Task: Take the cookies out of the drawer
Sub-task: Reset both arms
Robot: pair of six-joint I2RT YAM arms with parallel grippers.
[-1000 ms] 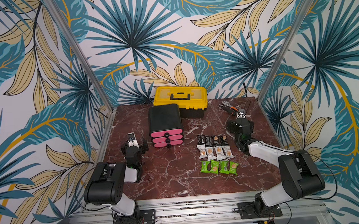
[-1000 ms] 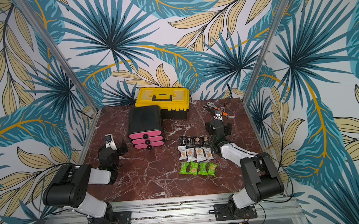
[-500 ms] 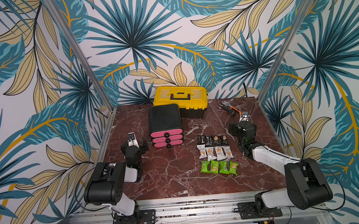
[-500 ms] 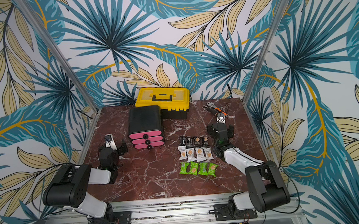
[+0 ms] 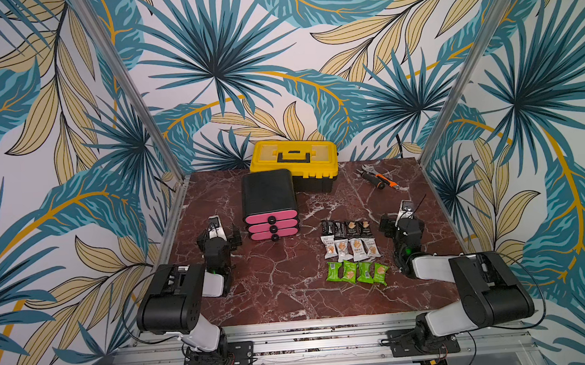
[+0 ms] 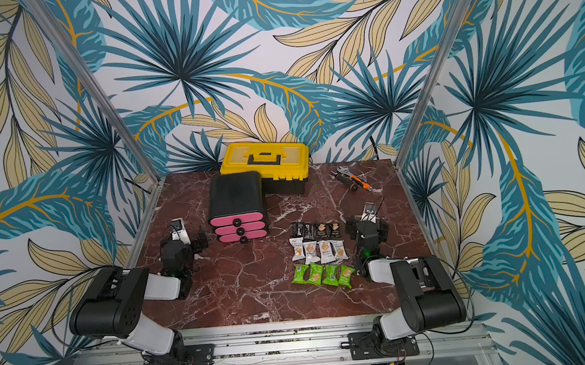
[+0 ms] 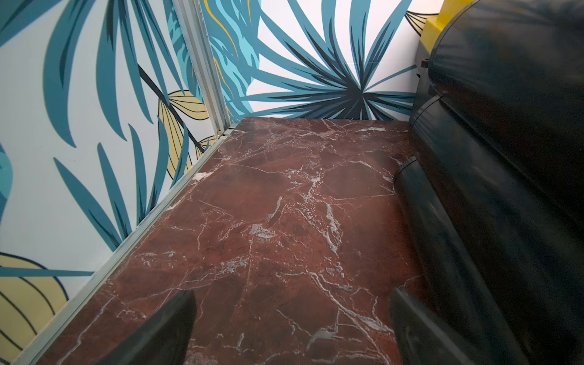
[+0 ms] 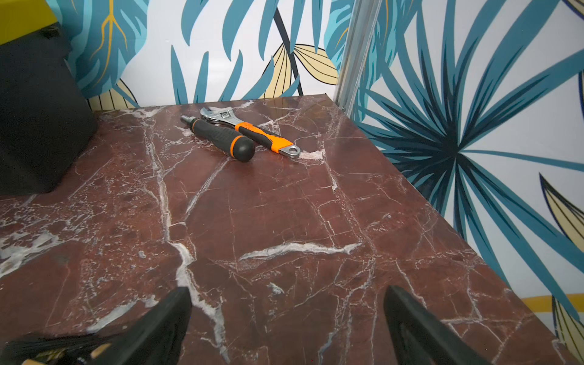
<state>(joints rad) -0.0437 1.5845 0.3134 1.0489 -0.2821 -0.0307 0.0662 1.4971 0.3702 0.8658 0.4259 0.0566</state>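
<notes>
The cookies lie on the marble table in three rows in both top views: black packets [image 5: 345, 227], white packets [image 5: 350, 248] and green packets [image 5: 357, 273]. The black drawer unit [image 5: 270, 206] with three pink fronts stands left of them, all drawers pushed in. My right gripper [image 5: 401, 223] rests low to the right of the black row, open and empty [image 8: 286, 290]; a black packet [image 8: 47, 347] shows beside one finger in the right wrist view. My left gripper [image 5: 218, 236] sits left of the drawer unit [image 7: 505, 158], open with bare table between its fingers [image 7: 290, 294].
A yellow toolbox [image 5: 292, 155] stands behind the drawer unit. An orange-and-black wrench [image 8: 252, 129] and screwdriver [image 8: 221, 139] lie at the back right. Aluminium posts [image 5: 466, 69] and patterned walls close in the table [image 5: 274, 297] on both sides.
My right arm has drawn back toward the front of the table and folded down, its gripper staying open. The left arm and the packets have not moved.
</notes>
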